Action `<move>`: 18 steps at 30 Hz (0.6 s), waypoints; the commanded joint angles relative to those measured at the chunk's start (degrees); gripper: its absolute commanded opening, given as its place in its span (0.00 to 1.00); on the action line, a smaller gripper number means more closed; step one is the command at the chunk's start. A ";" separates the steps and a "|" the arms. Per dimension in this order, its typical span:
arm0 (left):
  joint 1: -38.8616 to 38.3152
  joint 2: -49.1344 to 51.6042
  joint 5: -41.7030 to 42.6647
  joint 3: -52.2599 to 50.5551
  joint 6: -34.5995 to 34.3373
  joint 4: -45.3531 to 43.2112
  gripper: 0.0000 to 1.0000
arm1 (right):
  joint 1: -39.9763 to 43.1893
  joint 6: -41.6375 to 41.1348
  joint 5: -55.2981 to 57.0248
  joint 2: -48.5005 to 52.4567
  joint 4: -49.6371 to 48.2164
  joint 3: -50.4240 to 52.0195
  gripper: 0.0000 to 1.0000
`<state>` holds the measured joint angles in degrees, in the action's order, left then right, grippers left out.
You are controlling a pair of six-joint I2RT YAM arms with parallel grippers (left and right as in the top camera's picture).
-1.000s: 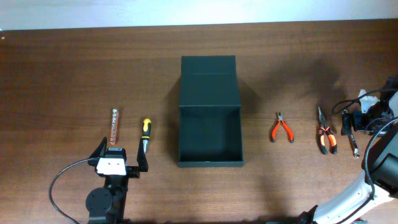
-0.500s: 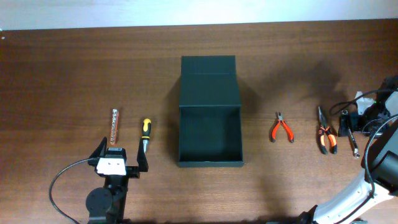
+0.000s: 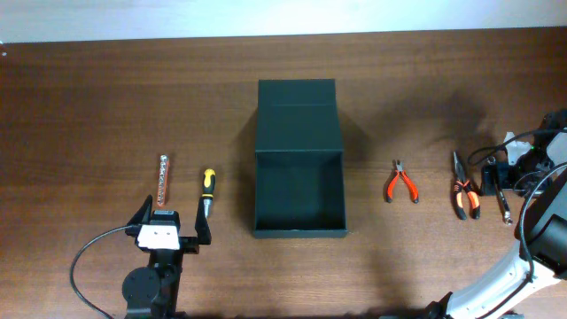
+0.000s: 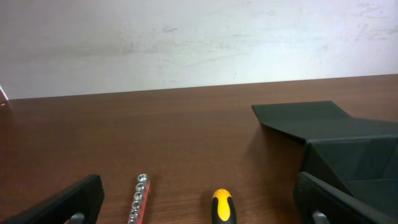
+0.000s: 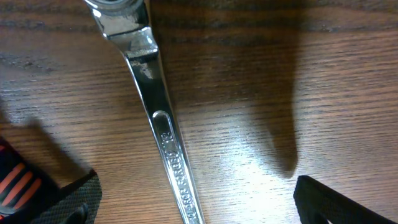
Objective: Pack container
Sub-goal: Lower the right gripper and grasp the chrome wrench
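So, from overhead, you've packed nothing yet: the one container (image 3: 299,159) sits mid-frame, flap lid folded back, interior bare. Five tools wait outside: one socket rail (image 3: 163,180) and one screwdriver (image 3: 206,192) to its left, red pliers (image 3: 401,183), orange-black pliers (image 3: 463,188) and one wrench (image 3: 501,199) to its right.

In the left wrist view, your left gripper (image 4: 199,210) gapes wide, holding nothing.

In the right wrist view, your right gripper (image 5: 202,205) spreads wide over the wrench, nothing gripped.

A socket rail (image 3: 163,180) and a yellow-handled screwdriver (image 3: 207,191) are laid on the wooden table's (image 3: 89,97) left part. On its right part are red pliers (image 3: 401,183), orange-black long-nose pliers (image 3: 463,187) and a wrench (image 5: 163,130).
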<state>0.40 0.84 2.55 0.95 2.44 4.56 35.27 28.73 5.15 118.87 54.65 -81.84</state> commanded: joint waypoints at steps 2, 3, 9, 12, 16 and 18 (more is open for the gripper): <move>0.13 -0.55 -0.39 -0.44 0.87 0.02 0.99 | -0.33 -0.31 0.70 0.83 -1.20 1.84 0.99; 0.13 -0.55 -0.39 -0.44 0.87 0.02 0.99 | -0.33 -0.28 0.70 0.83 -1.20 1.84 0.99; 0.13 -0.55 -0.39 -0.44 0.87 0.02 0.99 | -0.33 -0.28 0.72 0.83 -1.38 1.84 0.78; 0.13 -0.55 -0.42 -0.44 0.87 0.02 0.99 | -0.33 -0.28 0.70 0.83 -1.60 1.84 0.71; 0.15 -0.55 -0.42 -0.44 0.87 0.02 0.99 | -0.33 -0.28 0.72 0.83 -1.68 1.84 0.66; 0.13 -0.55 -0.42 -0.44 0.87 0.02 0.99 | -0.33 -0.31 0.70 0.83 -1.84 1.84 0.51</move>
<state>0.40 0.84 2.55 0.95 2.42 4.56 35.16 28.73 4.23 118.76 53.63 -81.52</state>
